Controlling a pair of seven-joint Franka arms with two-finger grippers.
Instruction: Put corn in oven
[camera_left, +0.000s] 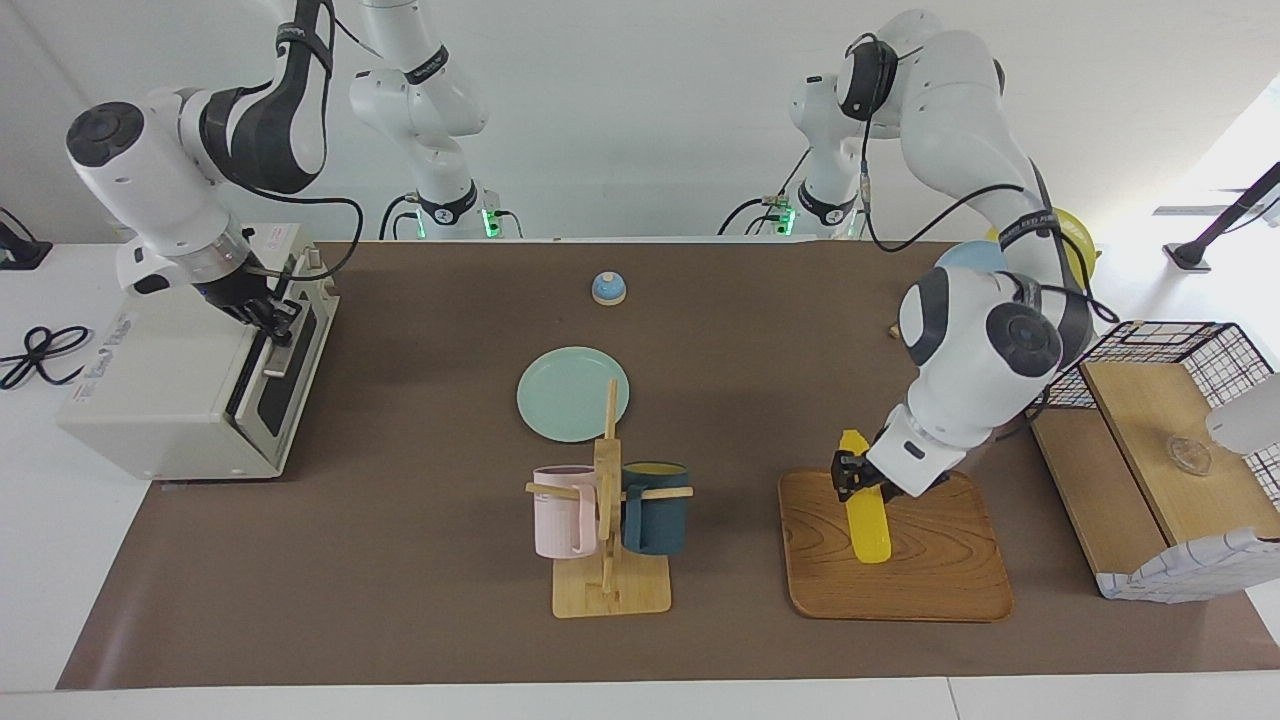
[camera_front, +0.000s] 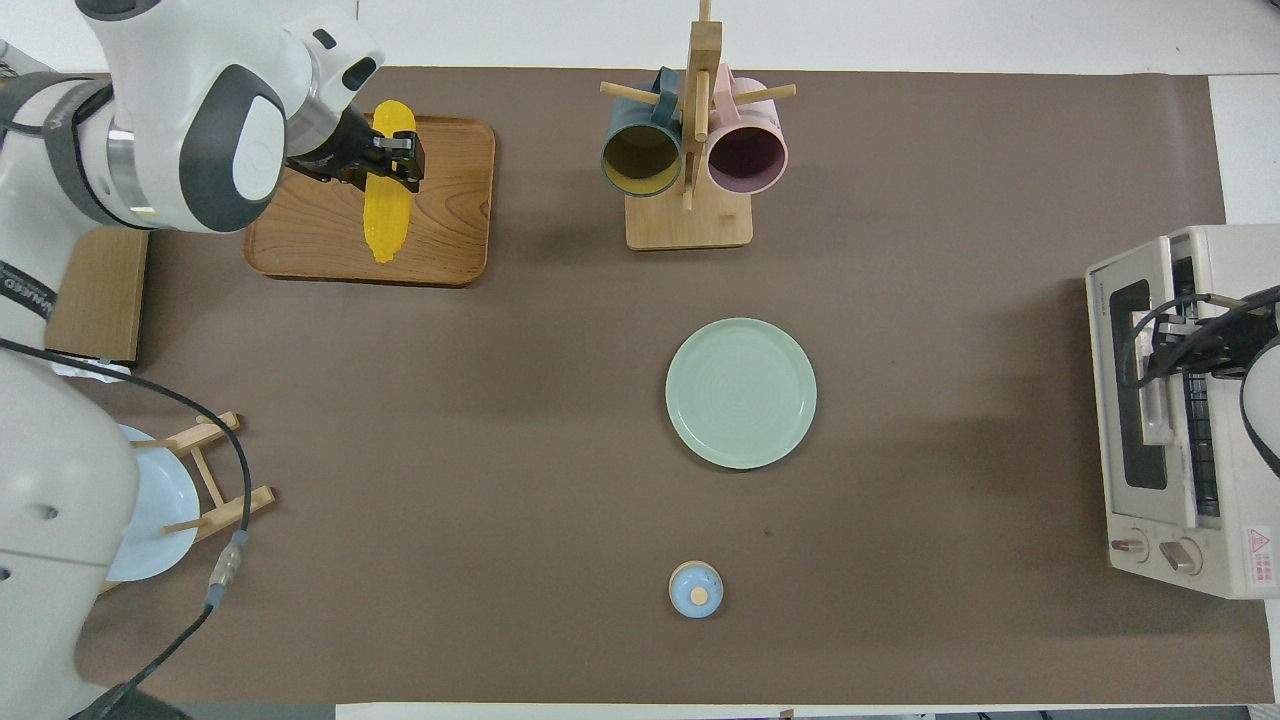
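Left gripper (camera_left: 858, 478) holding bright yellow husked corn cob (camera_left: 866, 520), fingers astride its upper part. Cob held above wooden tray (camera_left: 940, 580), mostly past the fingertips. Right gripper (camera_left: 275, 322) at cream-white toaster oven (camera_left: 180, 385) door handle, closure unclear. Risk: off-centre hold, cob tipping or slipping on lift.

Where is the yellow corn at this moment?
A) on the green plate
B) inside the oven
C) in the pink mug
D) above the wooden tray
D. The corn is above the wooden tray toward the left arm's end of the table, with the left gripper holding it, while the right gripper is at the door of the oven.
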